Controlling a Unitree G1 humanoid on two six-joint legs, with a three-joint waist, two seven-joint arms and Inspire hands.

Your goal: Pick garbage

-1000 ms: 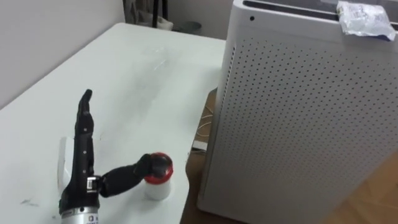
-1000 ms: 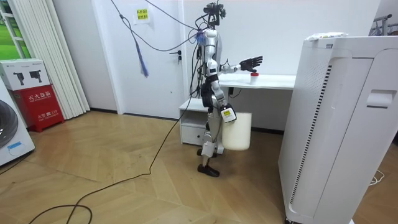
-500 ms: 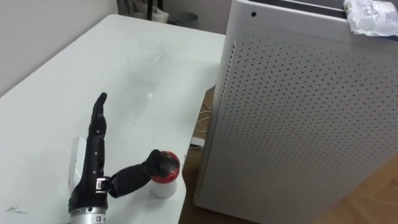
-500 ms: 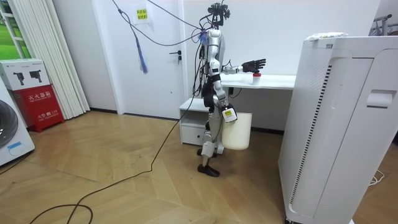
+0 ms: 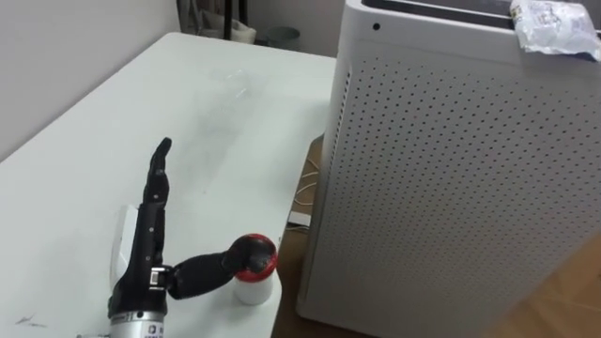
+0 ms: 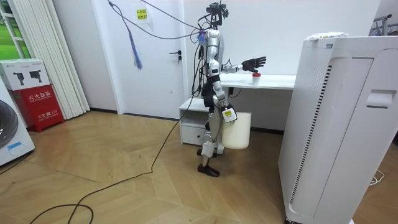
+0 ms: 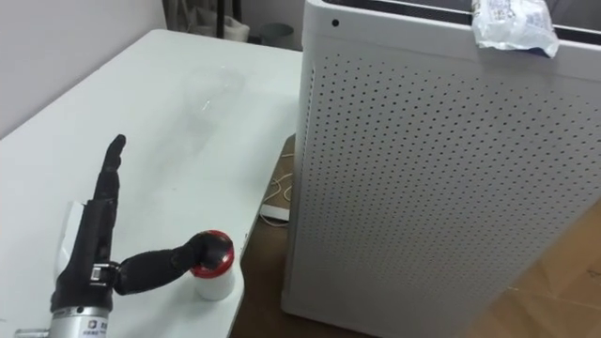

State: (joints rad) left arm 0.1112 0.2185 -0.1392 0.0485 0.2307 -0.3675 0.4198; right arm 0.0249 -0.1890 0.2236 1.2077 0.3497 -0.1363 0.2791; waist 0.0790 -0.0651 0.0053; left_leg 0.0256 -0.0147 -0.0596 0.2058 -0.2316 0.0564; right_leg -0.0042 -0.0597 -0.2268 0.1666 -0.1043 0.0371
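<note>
So, garbage: small white pot [image 5: 254, 280] with a red lid [image 5: 256, 257], upright at the near edge of the white table [image 5: 188, 113], close to the corner.
Pot vs hand: left hand [image 5: 143, 270] sits just to the pot's left; its thumb [image 5: 208, 270] stretches sideways and the tip rests against the red lid. Palm and fingers are clear of the pot.
Hand state: spread open, nothing grasped. Fingers [image 5: 158, 178] straight, pointing away across the tabletop; thumb splayed to the right.
Arm: comes in from the lower left, low over the table.
Right hand [image 6: 227, 114]: down at the robot's side, closed on a white bin [image 6: 237, 132], holding it off the floor.
Stance: upright at the table end, left arm held out over it.
Surroundings: tall white perforated cabinet [image 5: 451, 178] just right of the table, a crumpled wrapper [image 5: 554, 26] on top of it.
</note>
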